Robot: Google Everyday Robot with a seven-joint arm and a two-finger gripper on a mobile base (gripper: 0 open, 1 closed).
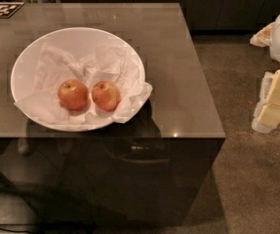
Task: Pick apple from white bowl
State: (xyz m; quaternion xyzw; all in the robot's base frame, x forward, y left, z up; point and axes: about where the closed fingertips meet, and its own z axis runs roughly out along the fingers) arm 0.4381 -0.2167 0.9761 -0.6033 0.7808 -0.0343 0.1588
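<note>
The white bowl (27,57) stands on the left half of the table, lined with crumpled white paper. Two apples lie side by side in its front part. The apple (106,95) is the right one, red-orange with a pale yellow-green patch near its top. The left apple (72,94) is more evenly orange-red with a dark stem dimple. My gripper (275,101), white and pale yellow, hangs at the right edge of the view over the floor. It is well to the right of the table and far from the bowl, and nothing shows in it.
The glossy brown table (178,82) has its right edge well right of the middle of the view and its front edge just below the bowl. A black-and-white marker tag (2,9) lies at the table's far left corner. Carpeted floor (247,179) lies to the right. Dark cabinets stand behind.
</note>
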